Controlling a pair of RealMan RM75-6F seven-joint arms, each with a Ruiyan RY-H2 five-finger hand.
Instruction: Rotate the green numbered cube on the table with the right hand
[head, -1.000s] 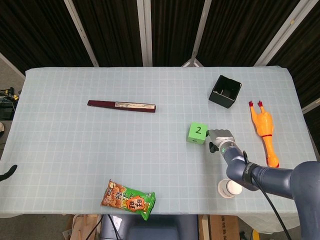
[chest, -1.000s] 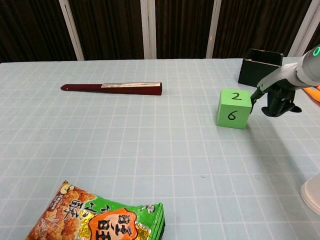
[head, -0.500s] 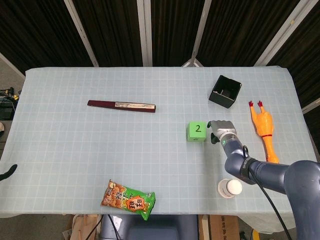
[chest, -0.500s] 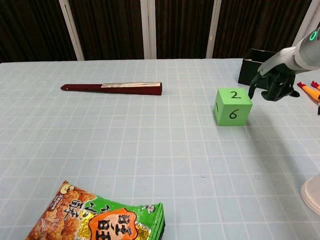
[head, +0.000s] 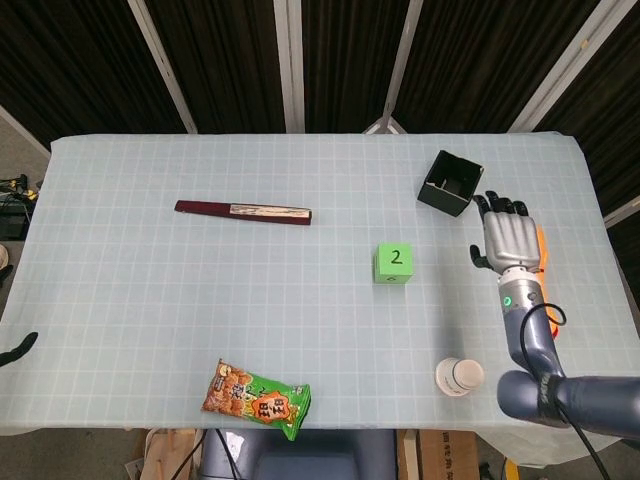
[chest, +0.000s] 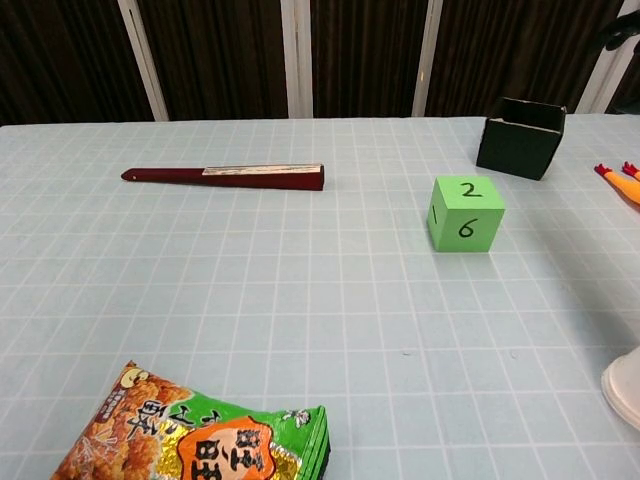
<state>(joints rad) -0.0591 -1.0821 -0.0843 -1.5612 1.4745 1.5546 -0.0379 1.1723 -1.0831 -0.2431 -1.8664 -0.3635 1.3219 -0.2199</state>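
Note:
The green numbered cube (head: 394, 264) (chest: 465, 213) sits on the table right of centre, with 2 on top, 6 on the near face and 1 on its left face. My right hand (head: 510, 238) is raised well to the right of the cube, fingers spread and holding nothing, clear of the cube. In the chest view only a dark tip of it shows at the top right corner (chest: 623, 29). A dark bit of my left hand (head: 14, 347) peeks in at the left edge; its fingers cannot be made out.
A black open box (head: 450, 183) (chest: 519, 137) stands behind the cube. An orange rubber chicken (head: 541, 268) lies partly behind my right hand. A closed dark red fan (head: 243, 211), a snack bag (head: 256, 399) and a white cup (head: 459, 376) also lie on the table.
My right hand let go of the cube's right side, rose and moved right, opening its fingers. The cube has turned slightly, now showing the 1 face on its left.

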